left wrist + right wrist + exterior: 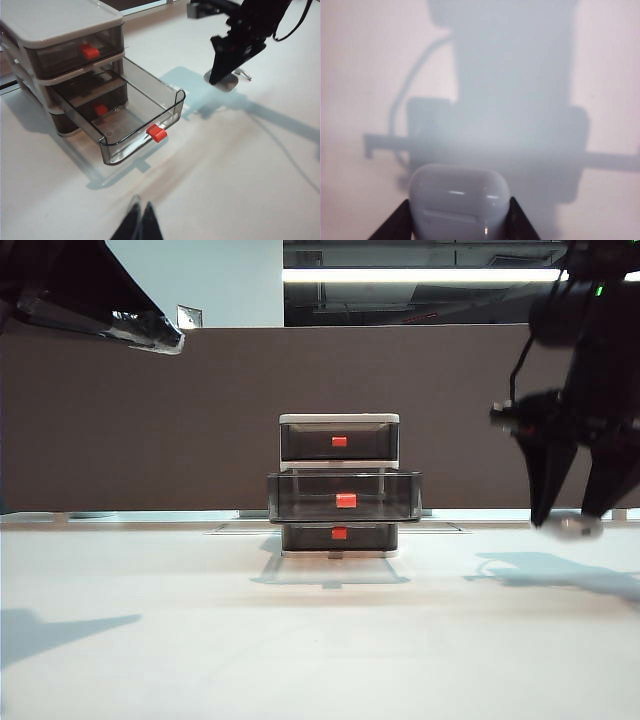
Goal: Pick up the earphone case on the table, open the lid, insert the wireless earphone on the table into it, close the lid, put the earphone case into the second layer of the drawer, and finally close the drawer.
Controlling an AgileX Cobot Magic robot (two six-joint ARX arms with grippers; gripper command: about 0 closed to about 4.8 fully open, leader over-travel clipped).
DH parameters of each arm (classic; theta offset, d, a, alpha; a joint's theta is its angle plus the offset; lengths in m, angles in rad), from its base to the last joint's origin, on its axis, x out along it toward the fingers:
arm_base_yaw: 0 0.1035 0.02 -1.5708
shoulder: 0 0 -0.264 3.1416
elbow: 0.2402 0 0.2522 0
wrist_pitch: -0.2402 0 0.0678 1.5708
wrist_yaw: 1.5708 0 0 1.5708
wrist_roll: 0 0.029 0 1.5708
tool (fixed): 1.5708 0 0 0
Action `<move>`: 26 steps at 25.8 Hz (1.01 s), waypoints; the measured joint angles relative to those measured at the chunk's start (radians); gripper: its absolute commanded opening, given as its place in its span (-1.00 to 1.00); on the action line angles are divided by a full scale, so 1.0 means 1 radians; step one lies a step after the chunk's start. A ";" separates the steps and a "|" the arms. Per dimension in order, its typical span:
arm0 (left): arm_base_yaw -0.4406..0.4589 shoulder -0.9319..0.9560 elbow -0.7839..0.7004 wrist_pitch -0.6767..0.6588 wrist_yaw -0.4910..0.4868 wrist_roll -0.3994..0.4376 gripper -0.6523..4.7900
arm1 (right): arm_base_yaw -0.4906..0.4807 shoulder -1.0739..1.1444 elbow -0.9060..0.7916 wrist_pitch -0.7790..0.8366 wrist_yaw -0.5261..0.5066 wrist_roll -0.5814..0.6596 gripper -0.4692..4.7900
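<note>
The right gripper pinches the glossy white, rounded earphone case between its dark fingers, just above the plain white bench. On the white-framed drawer, the smoky translucent second layer stands pulled out. The left gripper hangs high with fingers seemingly pressed together.

The left gripper is raised high on its arm, its two dark fingers pressed together with no gap, holding nothing. The right gripper points steeply downward from a bent wrist, its two dark fingers spread apart and clamped against both sides of the earphone case.
</note>
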 measured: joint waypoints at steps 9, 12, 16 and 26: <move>0.000 0.000 -0.004 0.000 0.000 -0.044 -0.78 | 0.014 -0.190 0.000 0.001 -0.019 0.008 -0.29; 0.000 0.000 -0.017 0.000 0.000 -0.047 -0.78 | 0.021 -0.236 0.000 0.000 -0.043 0.008 -0.29; 0.000 0.009 -0.037 -0.003 0.000 -0.091 -0.78 | 0.051 -0.310 0.000 0.001 -0.088 0.012 -0.29; 0.000 0.009 -0.042 0.008 0.000 -0.113 -0.78 | 0.175 -0.361 -0.011 0.032 -0.070 0.038 -0.29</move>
